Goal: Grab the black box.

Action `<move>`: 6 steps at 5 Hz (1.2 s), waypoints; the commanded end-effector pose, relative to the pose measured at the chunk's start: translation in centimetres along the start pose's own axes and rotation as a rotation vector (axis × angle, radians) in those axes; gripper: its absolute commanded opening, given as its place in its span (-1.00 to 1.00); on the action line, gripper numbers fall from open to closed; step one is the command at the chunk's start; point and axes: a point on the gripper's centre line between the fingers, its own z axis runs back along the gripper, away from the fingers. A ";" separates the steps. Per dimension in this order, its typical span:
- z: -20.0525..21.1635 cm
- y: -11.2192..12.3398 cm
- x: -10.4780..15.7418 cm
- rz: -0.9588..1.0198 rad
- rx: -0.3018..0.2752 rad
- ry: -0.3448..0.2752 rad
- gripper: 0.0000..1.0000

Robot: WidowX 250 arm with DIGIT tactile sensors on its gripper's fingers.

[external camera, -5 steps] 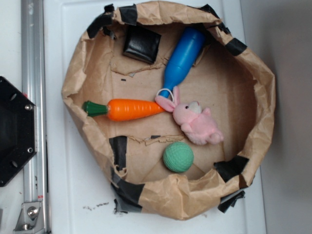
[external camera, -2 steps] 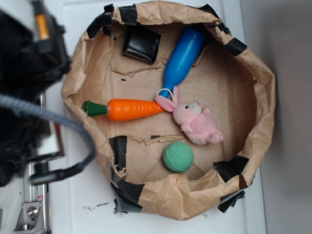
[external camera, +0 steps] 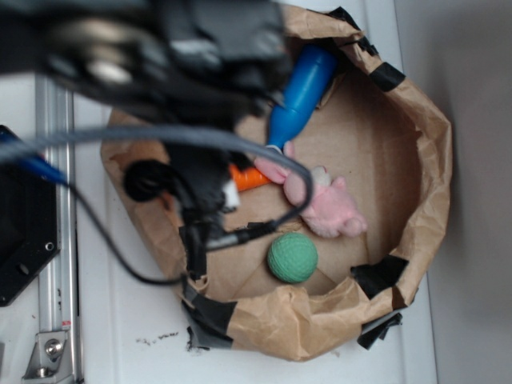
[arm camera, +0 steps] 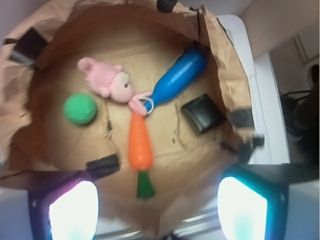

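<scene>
Two finger pads [arm camera: 74, 210] stand wide apart at the wrist view's lower edge, jaws open and empty; the box [arm camera: 202, 114] lies ahead, right of centre, beside the bottle [arm camera: 178, 76].

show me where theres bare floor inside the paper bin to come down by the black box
Bare cardboard lies between the black box and the carrot, and below the box toward the paper wall. It is crowded above, where the blue bottle sits close, and the wall hems its right side.
</scene>
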 end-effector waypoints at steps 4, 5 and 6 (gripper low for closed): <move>-6.9 1.5 3.1 -0.501 0.060 0.145 1.00; -6.8 2.2 2.5 -0.543 0.068 0.122 1.00; -6.9 2.1 2.1 -0.548 0.108 0.137 1.00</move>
